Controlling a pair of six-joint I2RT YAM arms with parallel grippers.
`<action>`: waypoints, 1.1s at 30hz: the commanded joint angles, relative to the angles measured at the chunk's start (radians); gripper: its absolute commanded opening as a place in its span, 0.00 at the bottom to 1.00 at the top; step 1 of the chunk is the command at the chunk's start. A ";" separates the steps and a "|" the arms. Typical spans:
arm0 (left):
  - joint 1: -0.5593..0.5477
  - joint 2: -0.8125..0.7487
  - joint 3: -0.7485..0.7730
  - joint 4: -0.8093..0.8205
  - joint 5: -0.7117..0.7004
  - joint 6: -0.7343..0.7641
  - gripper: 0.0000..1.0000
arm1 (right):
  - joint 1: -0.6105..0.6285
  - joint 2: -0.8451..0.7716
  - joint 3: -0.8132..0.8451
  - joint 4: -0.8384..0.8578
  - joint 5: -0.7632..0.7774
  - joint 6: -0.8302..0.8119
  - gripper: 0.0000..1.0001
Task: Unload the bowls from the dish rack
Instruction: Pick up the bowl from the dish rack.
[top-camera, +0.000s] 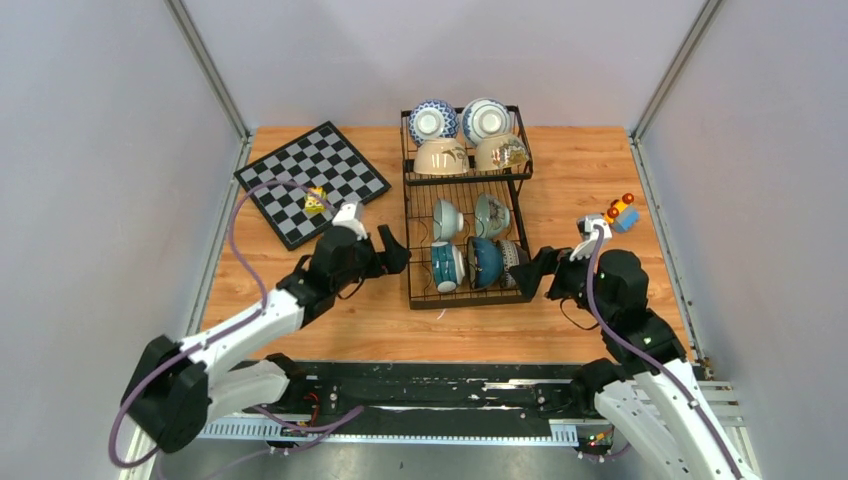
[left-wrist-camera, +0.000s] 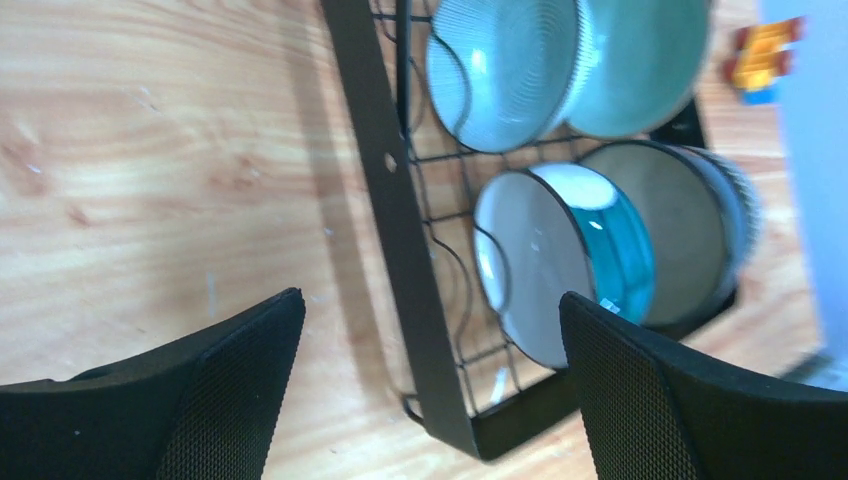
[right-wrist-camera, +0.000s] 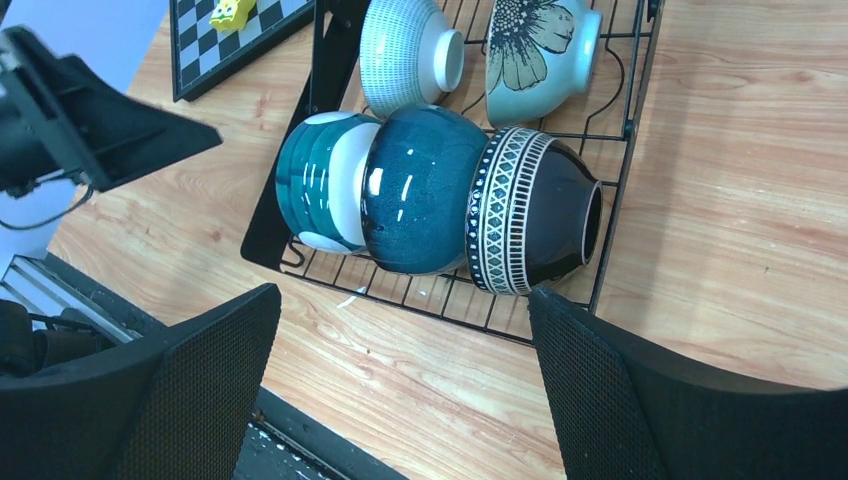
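Bowls (top-camera: 440, 157) fill both tiers of the dish rack (top-camera: 409, 250).

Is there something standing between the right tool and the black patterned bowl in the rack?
Nothing visible blocks it. The open right tool faces the black patterned bowl; only the dish rack's low front wire lies between them.

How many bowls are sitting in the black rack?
9. Upper basket: two blue-and-white bowls, two beige bowls. Lower tray: two pale bowls behind, three darker bowls in front. None seems hidden.
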 joint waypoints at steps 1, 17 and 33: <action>0.004 -0.178 -0.187 0.279 0.110 -0.211 1.00 | 0.017 -0.027 -0.021 -0.008 -0.016 0.003 0.98; 0.004 0.261 -0.310 1.219 0.443 -0.527 0.88 | 0.017 -0.087 -0.118 0.031 -0.130 0.019 0.95; 0.002 0.473 -0.259 1.310 0.487 -0.561 0.79 | 0.018 -0.086 -0.124 0.034 -0.121 0.004 0.95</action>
